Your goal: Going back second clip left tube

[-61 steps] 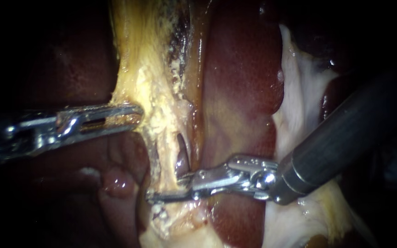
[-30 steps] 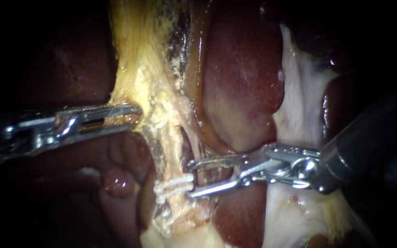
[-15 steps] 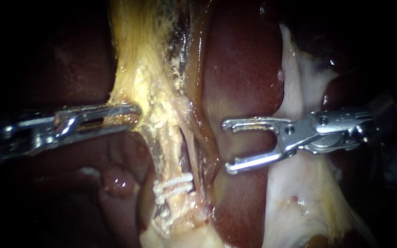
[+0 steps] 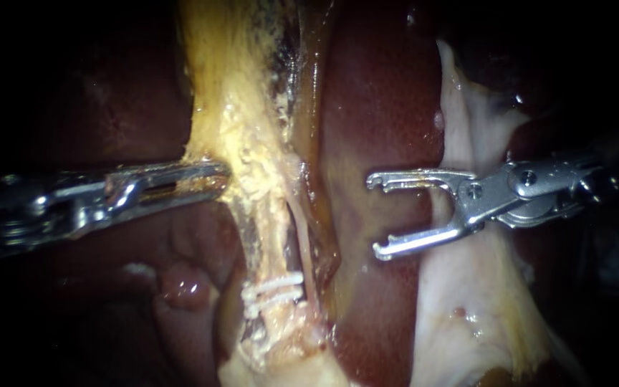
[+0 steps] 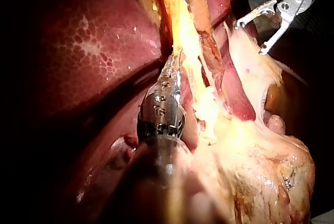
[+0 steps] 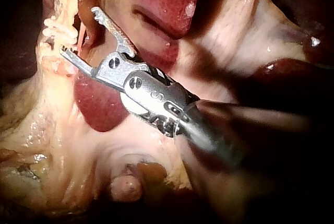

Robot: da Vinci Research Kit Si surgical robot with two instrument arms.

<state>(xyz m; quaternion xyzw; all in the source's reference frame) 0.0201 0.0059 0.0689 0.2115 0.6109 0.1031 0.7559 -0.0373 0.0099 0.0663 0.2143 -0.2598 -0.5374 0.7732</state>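
The left instrument clamps yellow tissue above the clips on the tube, apparently to stretch it. The right instrument gapes empty, clear beside them.

Endoscope: close, square onto the yellow tissue, left instrument and right instrument entering from opposite sides. Each wrist camera looks down its own shaft, very near. All three share that tissue.

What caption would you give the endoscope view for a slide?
White clips on the tube; right instrument open and apart from them; left instrument shut on yellow tissue.
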